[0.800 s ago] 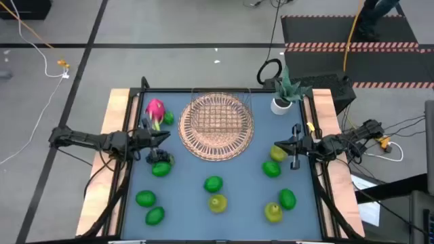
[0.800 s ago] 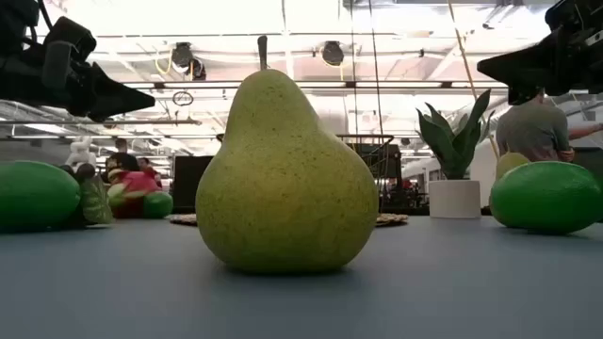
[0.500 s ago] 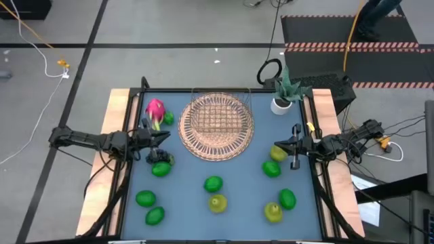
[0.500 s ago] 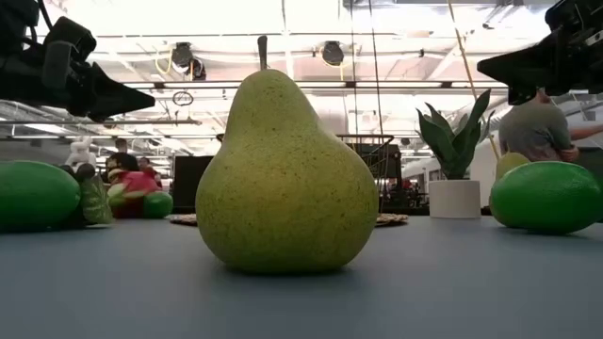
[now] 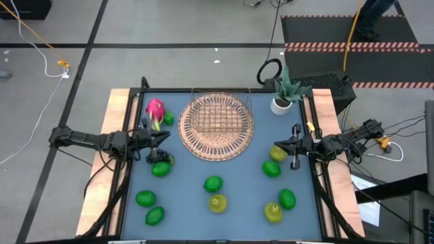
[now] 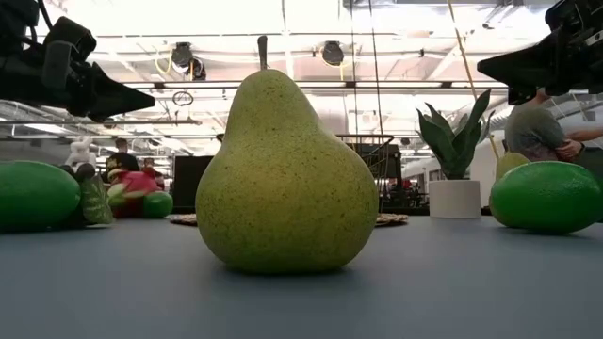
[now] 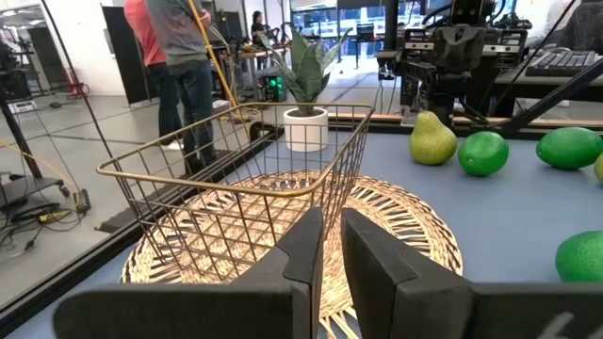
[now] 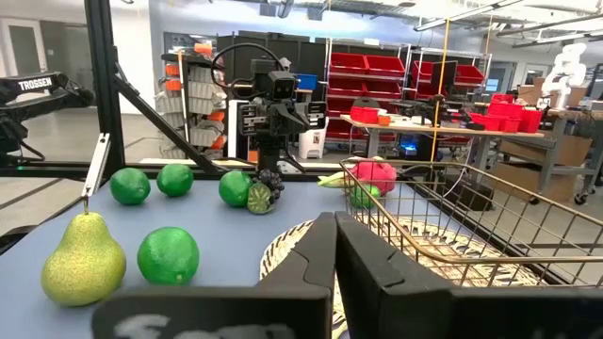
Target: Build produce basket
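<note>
High view, looking straight down: a blue-topped table (image 5: 244,203) with wooden side rails holds scattered produce. The copper wire basket (image 5: 215,116) sits empty on a round woven mat (image 5: 215,146) at the far centre of the table. A pink dragon fruit (image 5: 155,109) lies near the far left corner, with a small lime (image 5: 168,118) just beside it. A potted plant (image 5: 283,95) stands at the far right corner.

The left gripper (image 5: 165,139) hovers at the left side of the table, between the dragon fruit and a lime (image 5: 161,169) that has a dark grape bunch (image 5: 163,158) against it. Seen from the left wrist, its two dark fingers (image 7: 303,252) are nearly together, a thin gap between them, holding nothing. The right gripper (image 5: 279,146) hovers at the right side, above a pear (image 5: 277,154) and a lime (image 5: 271,169). From the right wrist, its fingers (image 8: 311,254) are pressed together, empty.

More limes and pears lie across the near half. In the low view, one pear (image 6: 285,179) stands upright close to the camera.
</note>
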### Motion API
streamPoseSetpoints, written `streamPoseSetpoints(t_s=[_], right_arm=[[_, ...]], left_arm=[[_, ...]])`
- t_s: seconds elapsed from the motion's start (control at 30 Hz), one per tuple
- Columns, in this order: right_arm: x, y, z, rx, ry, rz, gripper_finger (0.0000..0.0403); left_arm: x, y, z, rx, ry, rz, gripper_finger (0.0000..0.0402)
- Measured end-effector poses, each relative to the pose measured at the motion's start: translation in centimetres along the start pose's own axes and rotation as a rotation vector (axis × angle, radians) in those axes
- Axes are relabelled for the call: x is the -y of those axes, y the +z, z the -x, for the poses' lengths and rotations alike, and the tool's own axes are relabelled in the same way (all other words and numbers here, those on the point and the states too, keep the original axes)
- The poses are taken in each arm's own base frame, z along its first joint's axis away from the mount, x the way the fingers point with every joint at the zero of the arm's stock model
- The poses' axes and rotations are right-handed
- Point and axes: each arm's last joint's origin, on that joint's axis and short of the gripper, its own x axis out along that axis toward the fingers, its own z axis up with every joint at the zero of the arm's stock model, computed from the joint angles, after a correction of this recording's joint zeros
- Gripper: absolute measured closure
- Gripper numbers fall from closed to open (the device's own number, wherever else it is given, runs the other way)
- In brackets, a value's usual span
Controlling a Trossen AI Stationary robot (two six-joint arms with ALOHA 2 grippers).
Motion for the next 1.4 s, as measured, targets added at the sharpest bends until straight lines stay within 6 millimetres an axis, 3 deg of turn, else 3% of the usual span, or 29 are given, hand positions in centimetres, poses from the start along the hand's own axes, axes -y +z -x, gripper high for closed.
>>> streamPoseSetpoints(t_s=[1.17, 1.4], right_arm=[[0.0, 0.0, 0.0, 0.004, -0.001, -0.001, 0.0403], [0.3, 1.4, 0.1, 0.129, -0.037, -0.063, 0.0403]], left_arm=[[0.0, 0.3, 0.0, 0.025, 0.001, 0.033, 0.0355], [0.0, 0.3, 0.0, 0.026, 0.004, -0.087, 0.0355]])
